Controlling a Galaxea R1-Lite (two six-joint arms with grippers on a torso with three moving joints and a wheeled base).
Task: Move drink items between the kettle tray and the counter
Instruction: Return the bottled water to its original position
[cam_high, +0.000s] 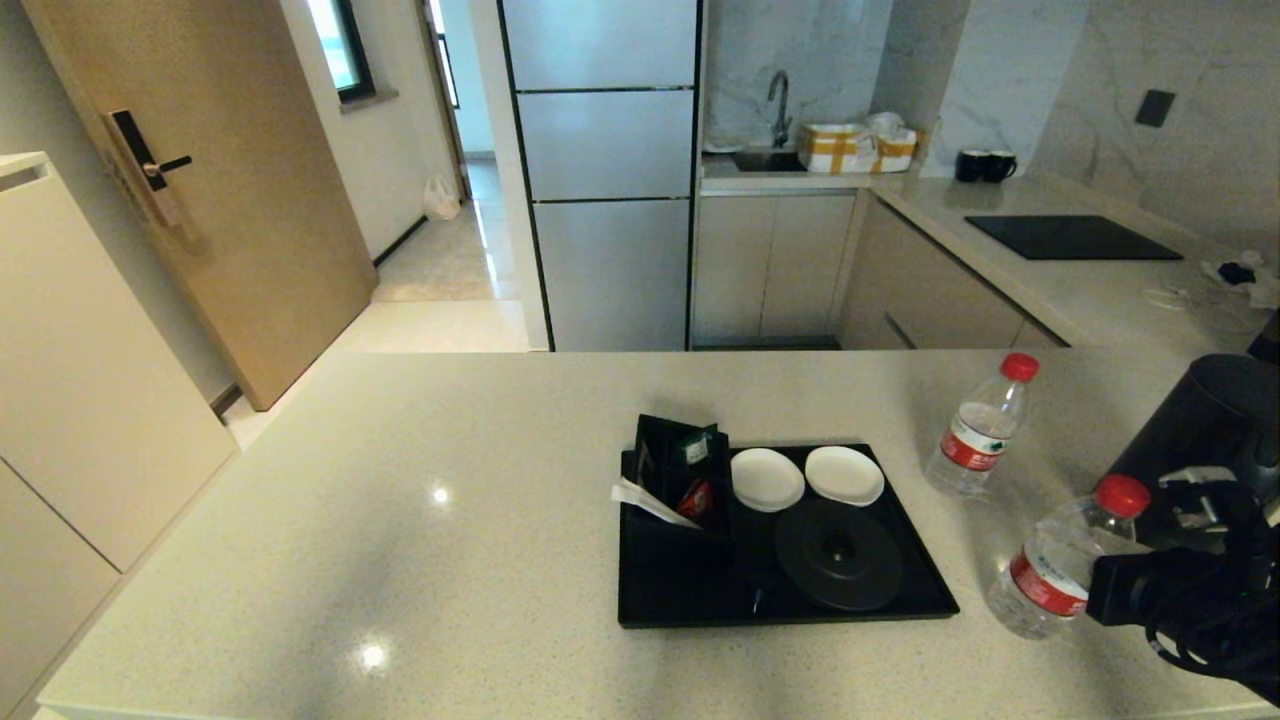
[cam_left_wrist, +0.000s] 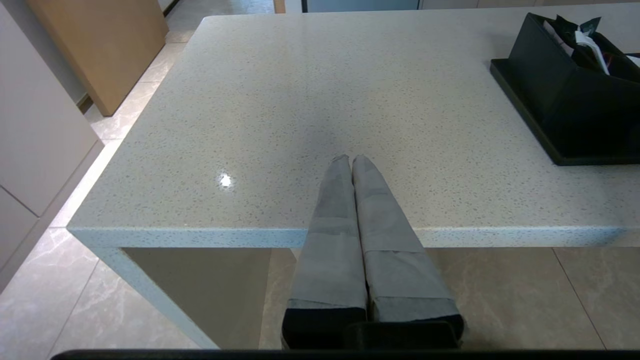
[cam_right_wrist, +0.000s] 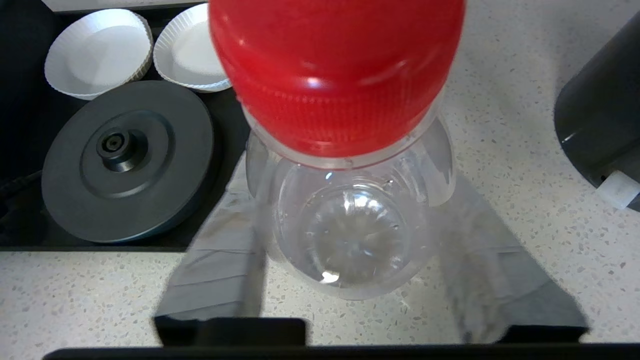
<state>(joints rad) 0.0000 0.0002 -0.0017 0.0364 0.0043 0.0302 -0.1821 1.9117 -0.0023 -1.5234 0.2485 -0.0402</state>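
- My right claw (cam_right_wrist: 350, 280) straddles the near clear red-capped water bottle (cam_right_wrist: 345, 200), 1 grey finger (cam_right_wrist: 220, 270) on each side; I judge it clamped or nearly so.
- That bottle stands on the speckled beige stone desk (cam_high: 400, 520), just beside the flat black tray (cam_high: 690, 600).
- The 2nd bottle (cam_high: 980, 425) and the dark grey kettle (cam_high: 1190, 430) are also on the desk, right of the tray.
- I'd confirm a firm, centred squeeze below the shoulder, then lift straight and keep it upright, clear of the round black kettle base (cam_high: 838, 553).
- My left claw (cam_left_wrist: 352, 165) is parked at the desk's near edge, fingers together.
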